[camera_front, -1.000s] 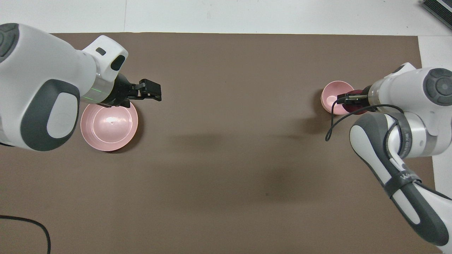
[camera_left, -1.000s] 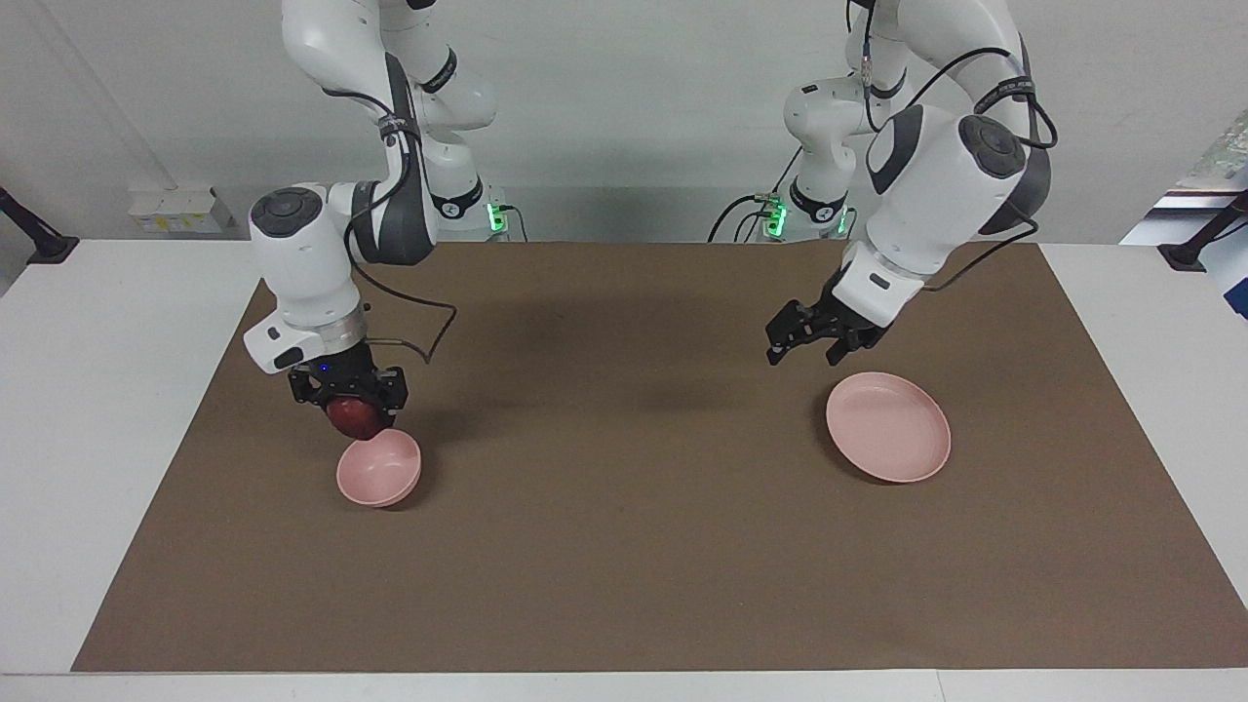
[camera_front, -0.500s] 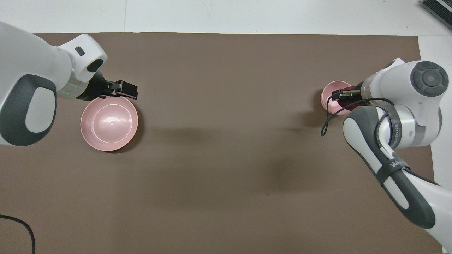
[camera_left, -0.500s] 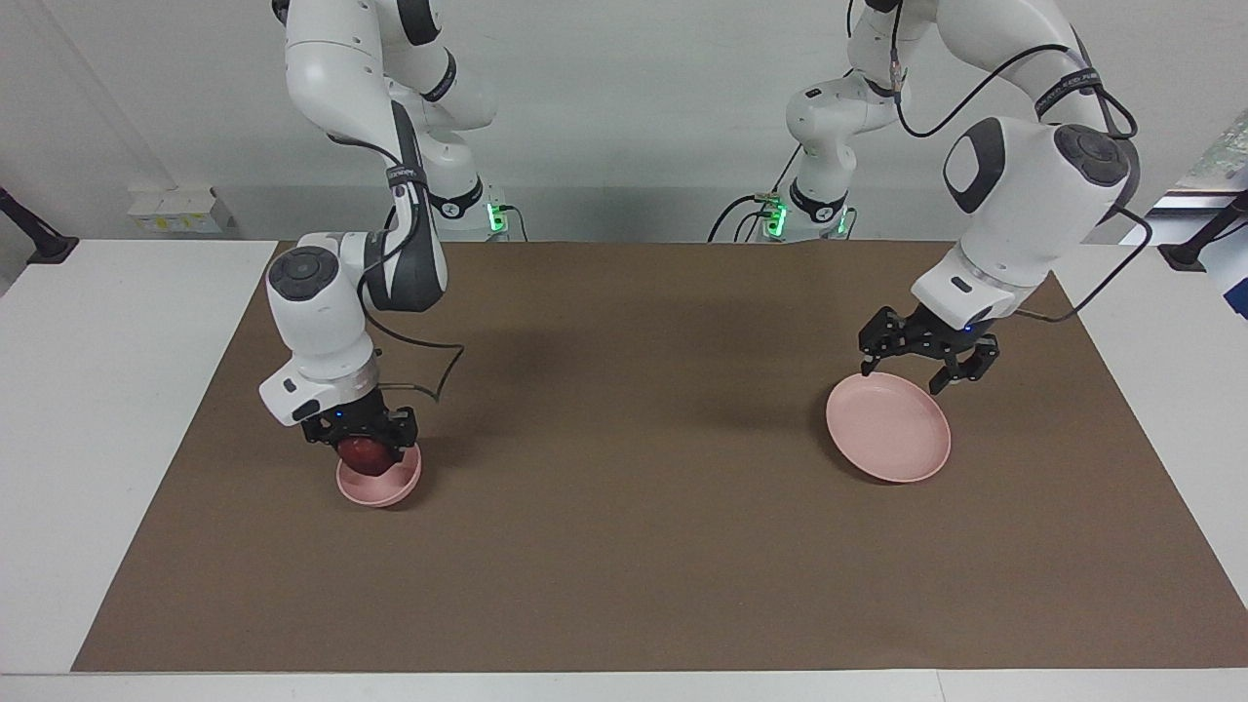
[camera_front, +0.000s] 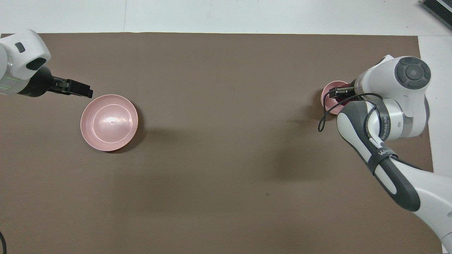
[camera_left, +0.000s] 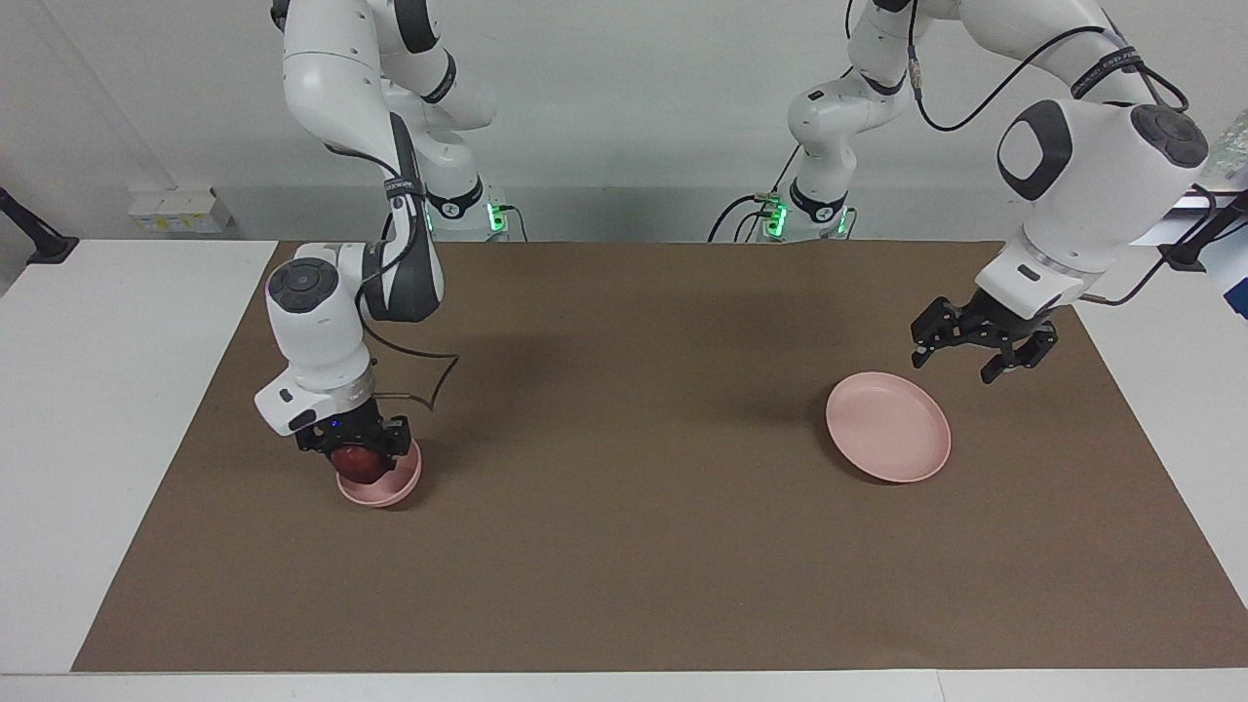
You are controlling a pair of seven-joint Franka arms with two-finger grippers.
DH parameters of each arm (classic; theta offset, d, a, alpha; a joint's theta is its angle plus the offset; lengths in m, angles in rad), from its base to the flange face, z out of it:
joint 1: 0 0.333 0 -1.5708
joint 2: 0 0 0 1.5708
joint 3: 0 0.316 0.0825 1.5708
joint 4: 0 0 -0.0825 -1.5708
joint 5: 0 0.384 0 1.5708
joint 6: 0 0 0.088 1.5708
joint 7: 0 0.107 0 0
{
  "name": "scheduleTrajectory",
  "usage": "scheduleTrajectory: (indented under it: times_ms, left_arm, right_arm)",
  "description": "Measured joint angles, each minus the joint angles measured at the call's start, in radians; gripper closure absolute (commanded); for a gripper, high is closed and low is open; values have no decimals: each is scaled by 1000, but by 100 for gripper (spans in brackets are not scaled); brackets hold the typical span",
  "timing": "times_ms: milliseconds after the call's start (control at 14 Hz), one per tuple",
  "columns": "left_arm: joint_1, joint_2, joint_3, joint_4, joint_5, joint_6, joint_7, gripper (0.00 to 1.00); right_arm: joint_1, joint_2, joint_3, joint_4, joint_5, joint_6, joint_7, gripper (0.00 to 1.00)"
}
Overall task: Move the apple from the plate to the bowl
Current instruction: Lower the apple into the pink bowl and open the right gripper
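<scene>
One step left by my read: the release. The right hand (camera_left: 355, 450) is closed on the apple (camera_left: 357, 462) and sits low in the mouth of the bowl (camera_left: 382, 485), which stands near the worktop (camera_left: 624, 546) edge at the right arm's end, about midway along that edge. From the facing view the apple looks down at rim level or just inside; I can't tell whether it touches the bowl's floor yet, since the hand covers most of it. In the overhead view only a dark-red sliver shows beside the bowl's rim under the wrist. The plate (camera_left: 889, 426) is bare, at the left arm's end of the worktop, so the pickup and the carry across are done. The left hand (camera_left: 980, 343) is up in the air with its fingers spread wide and nothing in them, over the mat just off the plate's rim toward the left arm's edge; that arm is moving away from the plate. Remaining, as I judge it: open the right hand so the apple drops or settles into the bowl, then lift clear without nudging the bowl, which is small and light-looking and could tip or skate if a finger catches the rim.
</scene>
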Motion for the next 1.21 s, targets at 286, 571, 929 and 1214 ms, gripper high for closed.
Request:
scheduleTrajectory:
  times_ms: [286, 571, 929, 1214]
  left_arm:
    - [0, -8, 12, 42, 2, -26, -60, 0]
    - [0, -17, 25, 42, 2, -32, -65, 0]
    - [0, -43, 41, 44, 2, -74, -70, 0]
    - [0, -65, 43, 45, 2, -130, -74, 0]
  right_arm:
    - [0, 12, 0, 0, 0, 0, 0, 39]
    - [0, 17, 1, 0, 0, 1, 0, 0]
    - [0, 17, 2, 6, 0, 6, 1, 0]
    - [1, 10, 2, 53, 28, -3, 17, 0]
